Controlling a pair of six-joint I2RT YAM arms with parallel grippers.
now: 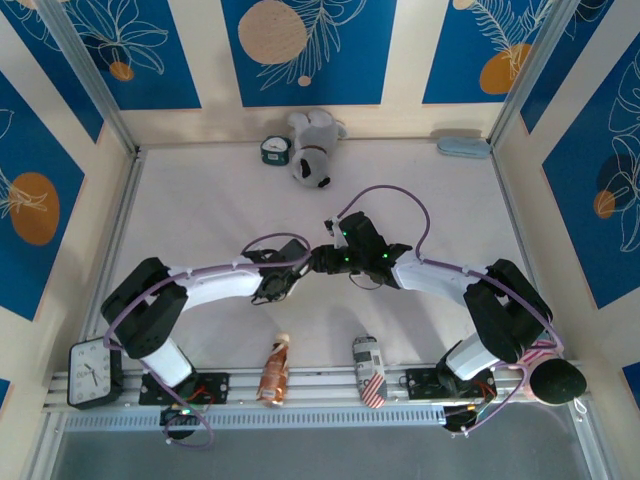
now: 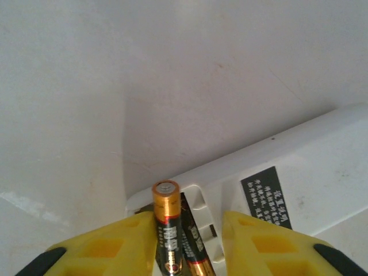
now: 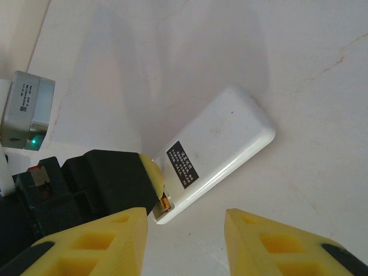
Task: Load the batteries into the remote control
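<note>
While the small white rectangular plastic remote control lies back up near the middle of the pale worktop, my left claw is part open over its open end. One thin dark copper-tipped battery tilts up between the fingers, clear of the right one. A second battery lies in the compartment. My right claw hangs open and empty beside the remote.

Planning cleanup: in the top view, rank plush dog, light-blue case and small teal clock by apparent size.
1. plush dog
2. light-blue case
3. small teal clock
All stand about equally far, so nearness hardly matters.
</note>
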